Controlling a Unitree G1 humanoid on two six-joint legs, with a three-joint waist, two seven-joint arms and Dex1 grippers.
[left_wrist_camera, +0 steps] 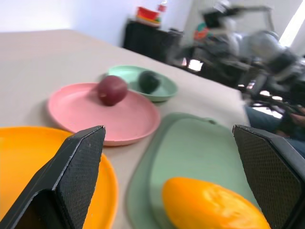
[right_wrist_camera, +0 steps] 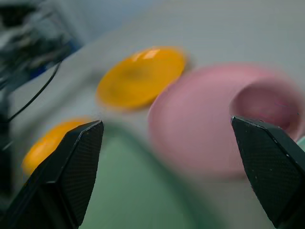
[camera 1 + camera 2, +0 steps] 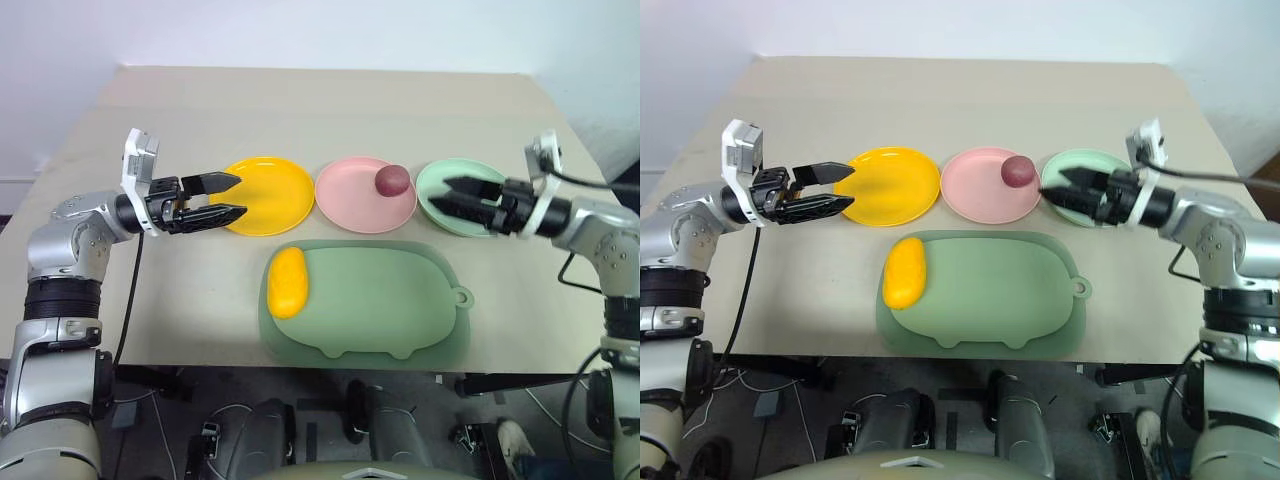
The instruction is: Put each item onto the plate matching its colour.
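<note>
Plates are lying in a row across the middle of the beige table (image 3: 330, 110) in the left eye view: yellow plate (image 3: 270, 195) at left, pink plate (image 3: 360, 200) in the middle, pale green plate (image 3: 450, 178) at right. Just nearer, the green pig-shaped mat (image 3: 380, 295) is carrying the yellow mango toy (image 3: 288, 282) at its left end. The dark red fruit (image 3: 391, 179) is sitting on the far right part of the pink plate. The left gripper (image 3: 228, 197) is hovering over the yellow plate's left edge, fingers spread wide and holding nothing. The right gripper (image 3: 448, 194) is hanging over the pale green plate, also wide apart and empty.

The right eye view is showing the same layout, with the mango toy (image 3: 905, 271) well apart from both grippers.

In the left wrist view, the dark green avocado toy (image 1: 149, 81) is resting in the pale green plate (image 1: 164, 90), beyond the red fruit (image 1: 112, 89); the mango (image 1: 214, 205) is lying close, between the spread fingers (image 1: 78, 167).

The right wrist view is looking blurrily past wide-open fingers (image 2: 76, 162) at the pink plate (image 2: 200, 129) and yellow plate (image 2: 140, 76).

The mango looks like the only item left. It is probably light, hard and smooth plastic, so it may be slipping under a pinch; gripping across its narrow middle seems safest.
</note>
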